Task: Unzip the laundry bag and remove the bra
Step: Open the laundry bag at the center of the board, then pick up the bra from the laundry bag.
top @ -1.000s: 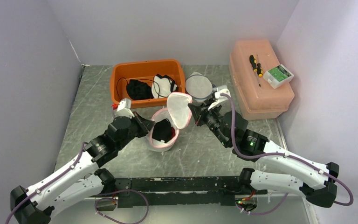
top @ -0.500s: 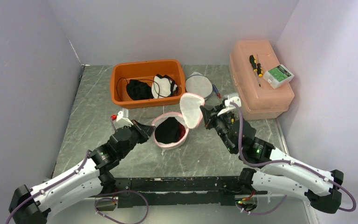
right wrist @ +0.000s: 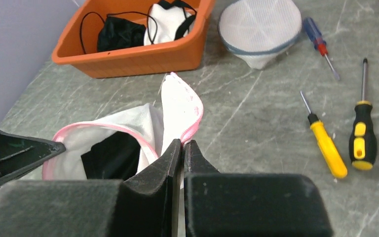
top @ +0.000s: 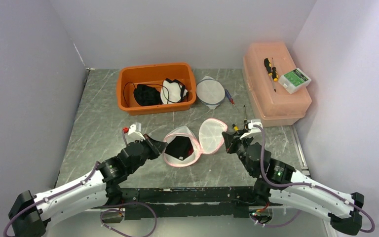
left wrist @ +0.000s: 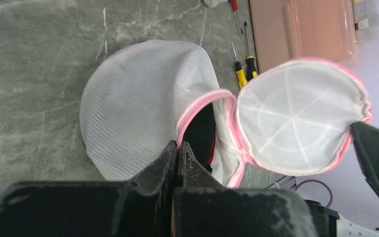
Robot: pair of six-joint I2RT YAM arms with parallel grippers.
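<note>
The white mesh laundry bag point(top: 176, 158) with pink trim is held unzipped over the table near the front. Its round lid point(top: 212, 135) is folded out to the right. A black bra point(top: 179, 146) shows in the opening, also as the bra point(left wrist: 201, 129) in the left wrist view and the bra point(right wrist: 109, 156) in the right wrist view. My left gripper point(top: 163, 146) is shut on the pink rim at the bag's left side; the left gripper point(left wrist: 178, 145) pinches that rim. My right gripper point(top: 225, 140) is shut on the lid's pink edge, as the right gripper point(right wrist: 183, 143) shows.
An orange bin point(top: 128, 106) with black and white garments stands behind the bag. A second round mesh bag point(top: 210, 92) lies beside it. Screwdrivers point(right wrist: 326, 144) lie on the table to the right. A pink plastic box point(top: 296, 111) with tools on top sits at the far right.
Both arms have drawn back toward the near edge and come down, lowering the bag, which is still held up by its rim. The lid is now held up, spread out to the right.
</note>
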